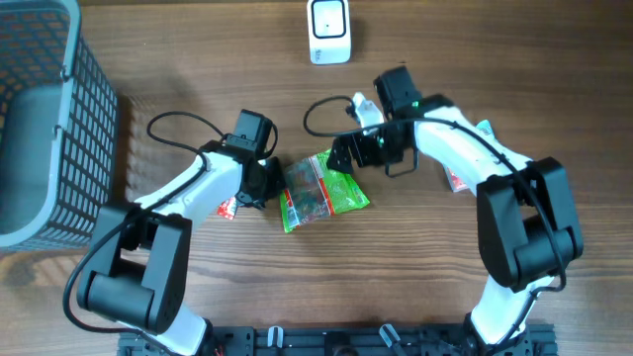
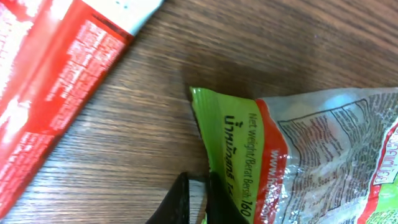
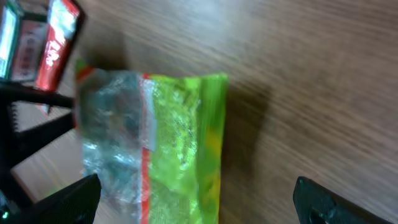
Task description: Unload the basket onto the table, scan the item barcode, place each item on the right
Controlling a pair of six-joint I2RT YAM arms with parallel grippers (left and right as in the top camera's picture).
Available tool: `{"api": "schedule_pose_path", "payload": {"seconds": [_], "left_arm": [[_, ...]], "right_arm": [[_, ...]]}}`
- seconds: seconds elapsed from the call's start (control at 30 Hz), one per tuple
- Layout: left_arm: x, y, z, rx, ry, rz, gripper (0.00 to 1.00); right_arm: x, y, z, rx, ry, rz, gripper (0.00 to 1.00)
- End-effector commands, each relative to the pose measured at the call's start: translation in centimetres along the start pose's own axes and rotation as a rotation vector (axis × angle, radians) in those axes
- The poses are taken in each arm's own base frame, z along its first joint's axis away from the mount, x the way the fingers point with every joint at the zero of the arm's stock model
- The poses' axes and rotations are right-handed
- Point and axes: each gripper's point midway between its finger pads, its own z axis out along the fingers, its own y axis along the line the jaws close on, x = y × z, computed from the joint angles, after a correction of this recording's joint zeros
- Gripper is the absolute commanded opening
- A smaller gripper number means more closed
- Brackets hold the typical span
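Near the table's middle: the snack bag [image 1: 324,193], green with a clear printed panel, lies flat on the wooden table [image 1: 445,297].
Left claw [image 1: 267,185]: pressed together on the bag's left edge. At my left wrist the green seam runs in between my two dark fingertips [image 2: 221,202].
Right claw [image 1: 343,156]: spread wide over the bag's upper right corner, gripping nothing. At my right wrist one finger [image 3: 68,199] shows on each side of the bag's green end.
Print: small text and a net-weight line face up by my left claw. I cannot pick out a barcode in it.
Scanner [image 1: 328,32]: white, at the far edge of the table, well apart from the bag.
Red packet [image 1: 228,207]: on the wood just beside my left claw, on the side away from the bag, partly under my left arm.
Basket [image 1: 40,119]: grey mesh, at the table's left end.
Second packet [image 1: 456,181]: beside my right arm, mostly hidden by it.
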Motion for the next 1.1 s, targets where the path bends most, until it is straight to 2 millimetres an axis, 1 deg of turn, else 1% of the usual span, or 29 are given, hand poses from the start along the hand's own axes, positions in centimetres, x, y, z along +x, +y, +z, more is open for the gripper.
{"api": "schedule_pose_path", "payload": {"seconds": [0.0, 0.03, 0.07, 0.1, 0.17, 0.2, 0.3, 0.4, 0.47, 0.5, 0.6, 0.63, 0.7, 0.8, 0.83, 0.93, 0.97, 1.07], "left_arm": [[0.8, -0.3, 0.7, -0.012, 0.013, 0.017, 0.09], [0.9, -0.5, 0.7, -0.010, 0.013, 0.023, 0.10], [1.0, -0.7, 0.7, -0.008, 0.011, 0.029, 0.10], [1.0, -0.8, 0.7, -0.006, 0.010, 0.032, 0.10], [1.0, -0.7, 0.7, -0.007, 0.012, 0.031, 0.10], [1.1, -0.7, 0.7, -0.008, 0.013, 0.031, 0.10], [1.1, -0.7, 0.8, -0.009, 0.014, 0.031, 0.10], [1.3, -0.5, 0.8, -0.013, 0.020, 0.030, 0.10], [1.0, -0.6, 0.5, -0.010, 0.016, 0.032, 0.09], [0.8, -0.6, 0.3, -0.007, 0.016, 0.028, 0.09], [-0.4, -1.0, -1.6, -0.008, 0.017, 0.032, 0.09], [-0.9, -1.3, -2.2, -0.003, 0.010, 0.046, 0.09], [-1.3, -2.1, -2.7, 0.020, 0.007, 0.057, 0.09], [-0.9, -2.2, -2.8, 0.030, 0.027, 0.054, 0.09], [-0.9, -2.2, -2.8, 0.029, 0.029, 0.054, 0.08], [-0.8, -2.5, -2.8, 0.046, 0.036, 0.060, 0.04], [-0.6, -2.8, -2.8, 0.059, 0.047, 0.060, 0.04], [-0.2, -2.5, -2.2, 0.055, 0.047, 0.063, 0.04]], "right_arm": [[2.5, 0.7, 1.5, -0.092, 0.032, 0.066, 0.95], [2.8, 0.8, 1.7, -0.108, 0.033, 0.066, 0.94], [3.2, 0.6, 2.1, -0.114, 0.034, 0.068, 0.90], [3.7, 0.5, 2.3, -0.113, 0.042, 0.073, 0.81], [4.4, 0.6, 2.5, -0.128, 0.059, 0.084, 0.71], [4.6, 1.0, 2.5, -0.152, 0.066, 0.088, 0.70], [4.9, 1.7, 2.4, -0.198, 0.078, 0.099, 0.68], [5.1, 1.6, 2.4, -0.196, 0.086, 0.125, 0.68], [5.2, 1.6, 2.4, -0.196, 0.090, 0.128, 0.68], [5.2, 1.6, 2.4, -0.195, 0.091, 0.128, 0.68], [5.2, 1.6, 2.4, -0.195, 0.090, 0.128, 0.69], [5.2, 1.6, 2.4, -0.195, 0.090, 0.128, 0.69], [5.2, 1.5, 2.4, -0.188, 0.088, 0.127, 0.70], [5.2, 1.3, 2.5, -0.177, 0.088, 0.127, 0.71], [5.2, 1.3, 2.5, -0.176, 0.086, 0.125, 0.73], [4.9, 1.3, 2.5, -0.178, 0.078, 0.120, 0.74], [4.9, 1.3, 2.5, -0.178, 0.076, 0.121, 0.74], [4.9, 1.2, 2.5, -0.171, 0.078, 0.145, 0.75]]}}
